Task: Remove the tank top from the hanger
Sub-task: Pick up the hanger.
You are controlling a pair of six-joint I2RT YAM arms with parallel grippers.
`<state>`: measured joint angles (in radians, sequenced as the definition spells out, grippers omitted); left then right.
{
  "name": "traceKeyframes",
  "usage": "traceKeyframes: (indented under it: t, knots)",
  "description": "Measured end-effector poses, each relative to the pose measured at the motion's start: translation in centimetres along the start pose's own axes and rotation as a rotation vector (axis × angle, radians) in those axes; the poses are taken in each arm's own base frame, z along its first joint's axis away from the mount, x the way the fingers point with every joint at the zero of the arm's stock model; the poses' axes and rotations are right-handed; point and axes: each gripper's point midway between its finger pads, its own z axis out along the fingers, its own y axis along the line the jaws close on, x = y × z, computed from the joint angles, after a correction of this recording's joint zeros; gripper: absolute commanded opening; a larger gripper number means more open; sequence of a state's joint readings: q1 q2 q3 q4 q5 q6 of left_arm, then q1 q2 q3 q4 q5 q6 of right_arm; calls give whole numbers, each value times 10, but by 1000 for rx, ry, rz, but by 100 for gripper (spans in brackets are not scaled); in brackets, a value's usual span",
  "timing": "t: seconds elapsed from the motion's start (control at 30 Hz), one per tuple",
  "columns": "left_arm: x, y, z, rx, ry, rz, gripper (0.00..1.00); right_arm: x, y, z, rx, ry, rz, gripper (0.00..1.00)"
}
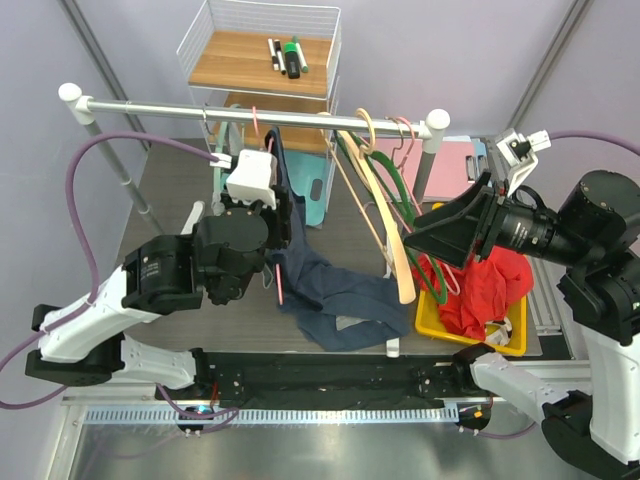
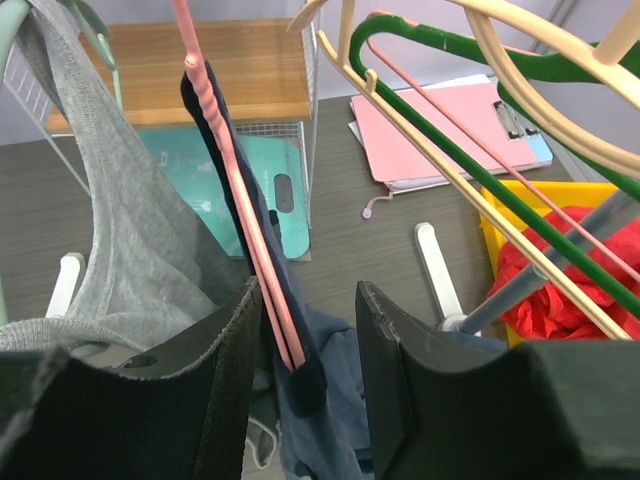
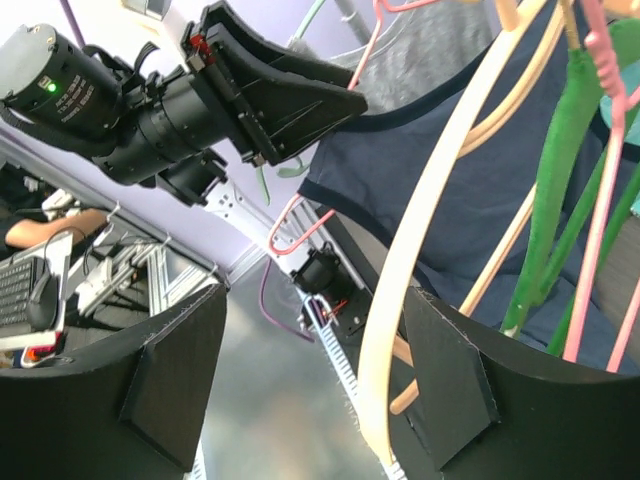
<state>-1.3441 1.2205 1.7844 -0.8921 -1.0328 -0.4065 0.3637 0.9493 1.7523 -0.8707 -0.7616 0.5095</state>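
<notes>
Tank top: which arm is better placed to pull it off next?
Left: the left gripper, open, straddles the pink hanger carrying the navy tank top. The right gripper is just beside a cream hanger instead.

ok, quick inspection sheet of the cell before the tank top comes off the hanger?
Surface: dark table, tank top's lower end pooled on it.
Job's things: navy tank top on pink hanger, hung on rail.
Clutter: gray garment, green hanger, yellow bin holding red cloth, pink clipboard.
Hands: left hand open, straddling pink hanger; right hand open, cream hanger just in front of its fingers.
Cables: purple cable looping by left arm, second cable by right arm.
Surroundings: wire shelf with markers behind rail.
</notes>
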Motion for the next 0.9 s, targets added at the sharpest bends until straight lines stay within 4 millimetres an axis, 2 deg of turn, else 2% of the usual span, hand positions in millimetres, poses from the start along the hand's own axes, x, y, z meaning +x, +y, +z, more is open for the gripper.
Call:
traceKeyframes:
  t: [0.2,0.53,0.67,0.73,0.8,0.9]
  knots:
    - [3,3,1,-22,3,8,41,3,3,8,-33,40,-1,77]
    - [8,10,-1,-40,11,10,41,8,5,9,-56,54,-3,76]
    - [16,13,3,-61,22,31,34,10,13,11,-92,74,-12,77]
    - [19,14,6,-71,28,42,27,11,16,12,-105,86,-30,78]
    - [20,14,7,-77,31,45,21,10,13,11,-84,74,-65,83]
    - [20,15,8,-81,30,44,13,7,5,9,-31,40,-100,85]
